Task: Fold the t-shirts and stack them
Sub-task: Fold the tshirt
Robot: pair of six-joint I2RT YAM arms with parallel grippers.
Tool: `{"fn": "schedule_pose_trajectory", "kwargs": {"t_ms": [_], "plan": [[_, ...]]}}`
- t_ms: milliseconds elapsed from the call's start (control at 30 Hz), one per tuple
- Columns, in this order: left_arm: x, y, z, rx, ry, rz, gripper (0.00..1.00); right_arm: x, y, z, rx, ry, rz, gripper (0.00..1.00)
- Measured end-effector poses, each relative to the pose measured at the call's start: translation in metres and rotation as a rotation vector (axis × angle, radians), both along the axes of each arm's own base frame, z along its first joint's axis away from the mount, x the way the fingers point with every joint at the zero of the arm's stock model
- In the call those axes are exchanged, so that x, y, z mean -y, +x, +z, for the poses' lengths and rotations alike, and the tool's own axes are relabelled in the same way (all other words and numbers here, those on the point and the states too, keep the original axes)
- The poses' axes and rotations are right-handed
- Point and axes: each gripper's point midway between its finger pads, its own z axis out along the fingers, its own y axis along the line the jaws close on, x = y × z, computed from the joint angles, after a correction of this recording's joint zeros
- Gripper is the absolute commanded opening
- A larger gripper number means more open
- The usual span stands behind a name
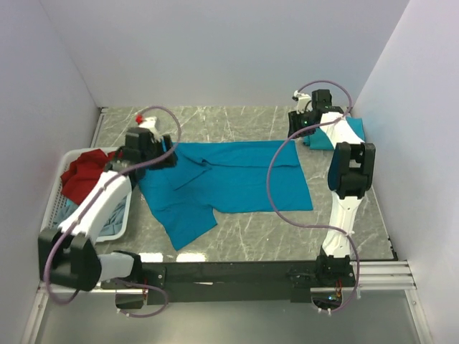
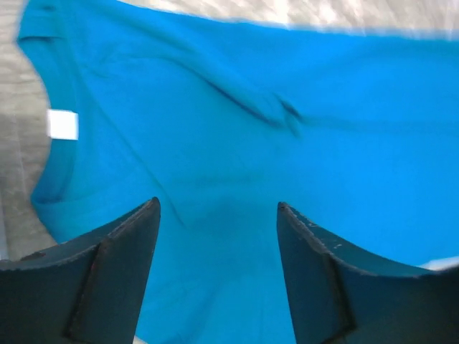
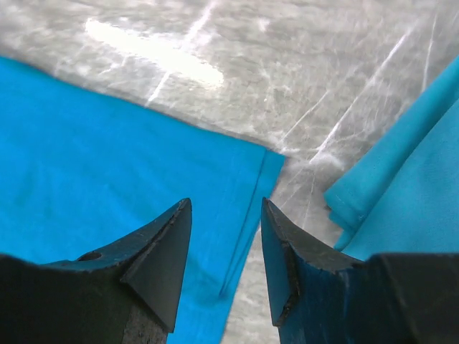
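— Teal, and not yet folded: is the spread shirt (image 1: pixel 237 179) lying flat mid-table?
— Yes. The left gripper (image 2: pixel 217 208) hangs open over its collar end and the right gripper (image 3: pixel 226 208) is open over a hem corner. Neither holds cloth.
— Anything finished?
— One folded shirt (image 3: pixel 409 186) lies near that corner, far right. A red shirt (image 1: pixel 84 172) and a grey-blue shirt (image 1: pixel 107 218) sit in the white basket (image 1: pixel 50 204). Most of it is left, I'd judge.

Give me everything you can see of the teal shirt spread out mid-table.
The spread teal t-shirt is plain soft cloth, lying mostly flat on the table, white neck label toward the left, hem toward the right, one sleeve pointing at the near edge. A wrinkle crosses its chest. The left gripper and right gripper hang open over its ends.
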Motion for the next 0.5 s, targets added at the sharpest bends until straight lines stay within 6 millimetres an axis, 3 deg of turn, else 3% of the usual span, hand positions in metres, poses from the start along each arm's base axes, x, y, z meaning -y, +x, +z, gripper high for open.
{"fn": "schedule_pose_trajectory", "kwargs": {"t_ms": [200,333,500], "plan": [[-0.038,0.056,-0.028,-0.095,-0.107,0.149,0.66,0.002,0.0,-0.023,-0.068,-0.009,-0.073,0.5],[-0.044,0.073,-0.047,-0.155,-0.145,0.189,0.64,0.002,0.003,-0.035,-0.1,-0.012,-0.088,0.49],[-0.045,0.086,-0.048,-0.162,-0.17,0.198,0.64,0.004,0.01,-0.053,-0.135,-0.019,-0.109,0.47]]}}
